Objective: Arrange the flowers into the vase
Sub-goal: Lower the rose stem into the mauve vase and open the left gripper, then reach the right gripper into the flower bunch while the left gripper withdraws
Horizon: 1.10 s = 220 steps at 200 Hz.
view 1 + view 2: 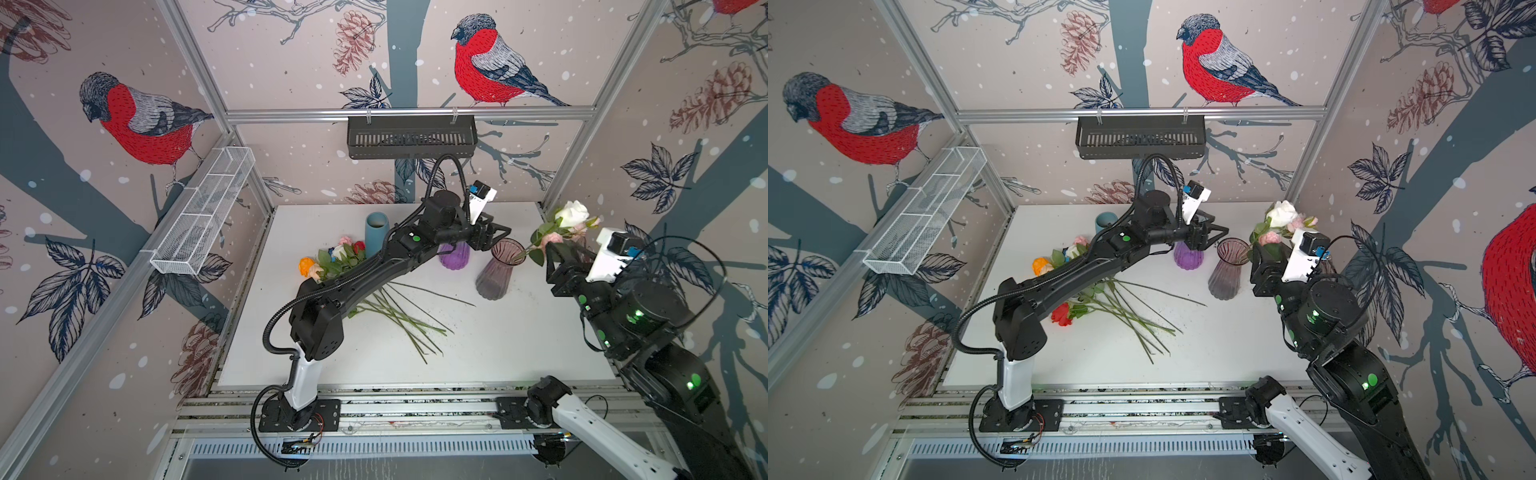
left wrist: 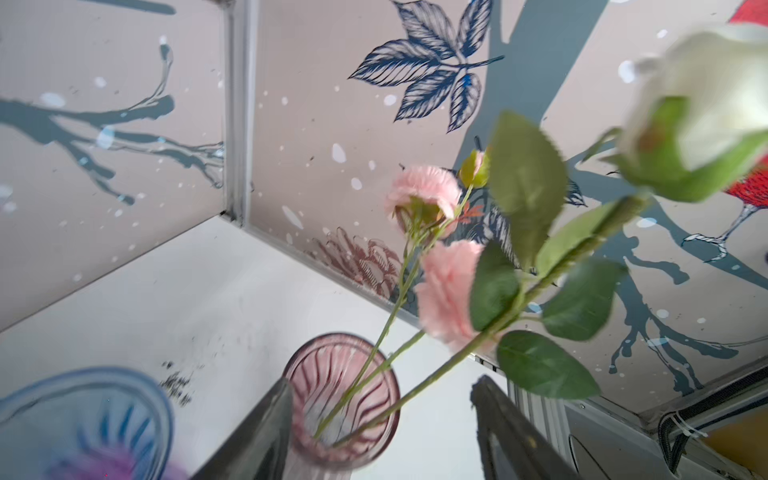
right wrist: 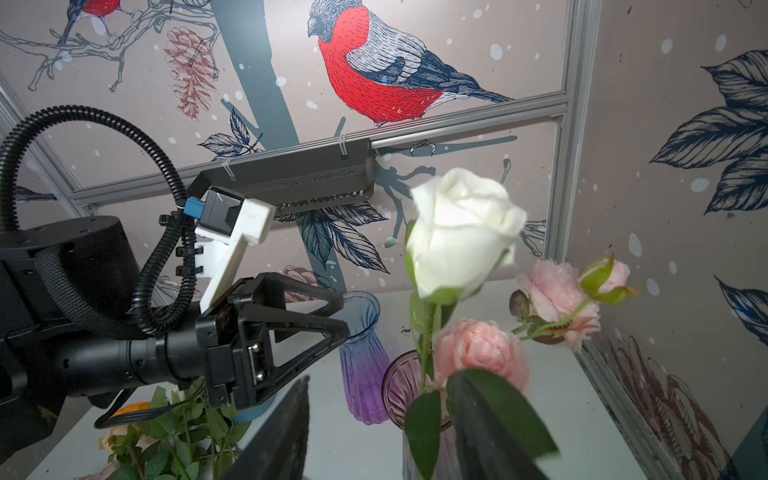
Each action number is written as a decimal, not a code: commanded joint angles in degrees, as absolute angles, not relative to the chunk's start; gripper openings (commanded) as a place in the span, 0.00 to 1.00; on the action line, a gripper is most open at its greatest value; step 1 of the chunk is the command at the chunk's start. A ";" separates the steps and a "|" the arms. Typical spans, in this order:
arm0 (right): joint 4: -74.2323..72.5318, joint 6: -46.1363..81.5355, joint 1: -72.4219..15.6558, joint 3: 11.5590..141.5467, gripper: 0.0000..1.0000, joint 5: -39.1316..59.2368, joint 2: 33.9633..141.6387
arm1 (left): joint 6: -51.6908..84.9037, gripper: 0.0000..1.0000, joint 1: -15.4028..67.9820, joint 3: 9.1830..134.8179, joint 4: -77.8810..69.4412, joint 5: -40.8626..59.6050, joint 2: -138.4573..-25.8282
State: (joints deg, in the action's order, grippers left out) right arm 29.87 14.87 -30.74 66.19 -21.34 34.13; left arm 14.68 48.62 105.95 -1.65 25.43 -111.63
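A white rose (image 1: 572,214) and pink carnations (image 1: 552,239) stand in the smoky ribbed glass vase (image 1: 494,274) right of the table's middle. Their long stems slant from its mouth up toward the right wall, heads well past the rim. We see the left gripper (image 1: 498,235) released just behind the vase, its fingers spread and empty. The right gripper (image 3: 379,382) is also unclenched, its fingers apart either side of the rose stem, with a leaf across one finger. The remaining flowers (image 1: 340,257) lie under the left arm, heads toward the far left and bare stems fanning to the near right. A purple vase (image 1: 454,255) and a blue vase (image 1: 376,228) stand behind on the white table (image 1: 498,345). Bullfinch wallpaper (image 1: 490,62) lines the booth, which carries a black basket (image 1: 411,137) and a white wire basket (image 1: 203,212).
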 commanded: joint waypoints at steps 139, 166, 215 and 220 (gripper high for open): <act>41.26 14.12 -34.29 95.57 0.57 13.45 67.68 | 3.99 0.72 23.70 58.70 -17.37 23.55 -66.84; 43.29 13.31 -43.78 96.12 0.56 8.48 75.39 | 3.79 0.73 23.72 54.17 -19.08 21.88 -60.75; 39.88 14.51 -49.35 89.66 0.50 6.67 87.95 | 2.27 0.72 23.64 45.00 -24.96 17.33 -53.61; 39.23 14.50 -49.35 88.82 0.48 6.58 89.07 | 2.05 0.72 23.64 44.09 -25.40 16.86 -53.29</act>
